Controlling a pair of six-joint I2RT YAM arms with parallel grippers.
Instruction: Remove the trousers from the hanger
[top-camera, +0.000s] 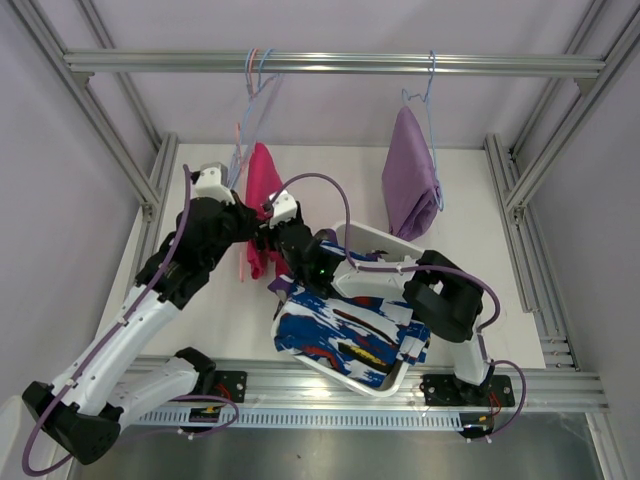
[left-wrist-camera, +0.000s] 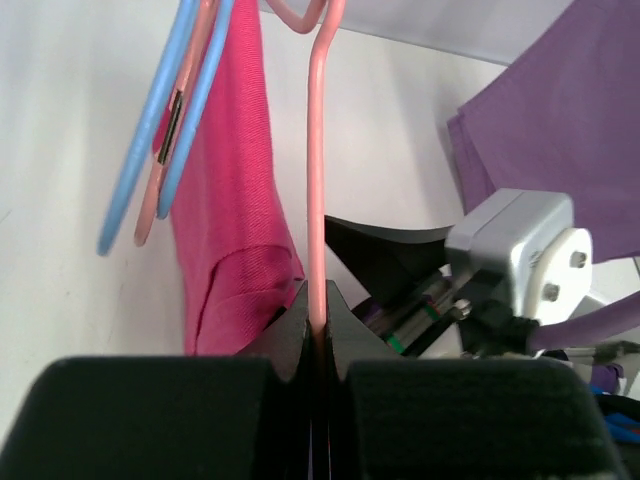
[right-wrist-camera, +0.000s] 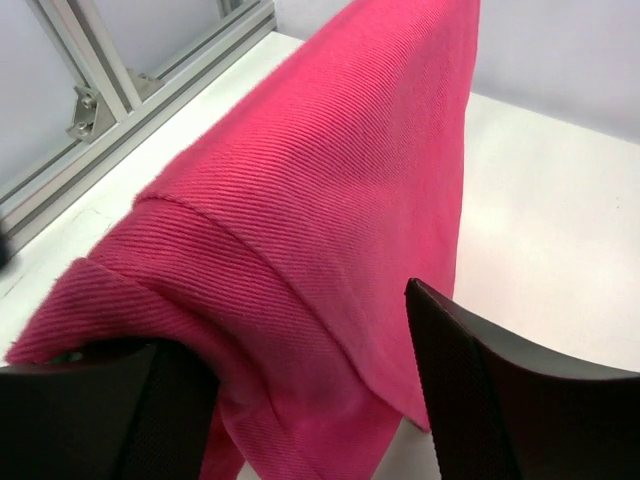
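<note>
- The left arm reaches up and away from its base toward the left end of the overhead rail (top-camera: 340, 63).
- The left gripper (left-wrist-camera: 318, 318) is pinched tight on the thin wire of a pink hanger (left-wrist-camera: 316, 180), which runs straight up out of its closed jaws.
- Just left of that wire hang two blue hangers (left-wrist-camera: 146, 125), both bare.
- The bright pink trousers (right-wrist-camera: 320, 200) hang folded below these hangers, touching the pink wire, their lower end near the desk (top-camera: 470, 200). Which hanger carries them cannot be told.
- The right gripper (right-wrist-camera: 285, 340) is spread wide around the lower fold of the pink trousers. The cloth lies over its left finger (right-wrist-camera: 100, 410); whether the other finger touches it cannot be told.
- Below and right of the two grippers, a white basket (top-camera: 372, 232) sits on the desk near the front edge. The blue-white patterned trousers (top-camera: 340, 335) lie heaped in it.
- Furthest right, the lilac trousers (top-camera: 412, 180) hang draped on another blue hanger (top-camera: 430, 90) hooked on the rail, well apart from both grippers.
</note>
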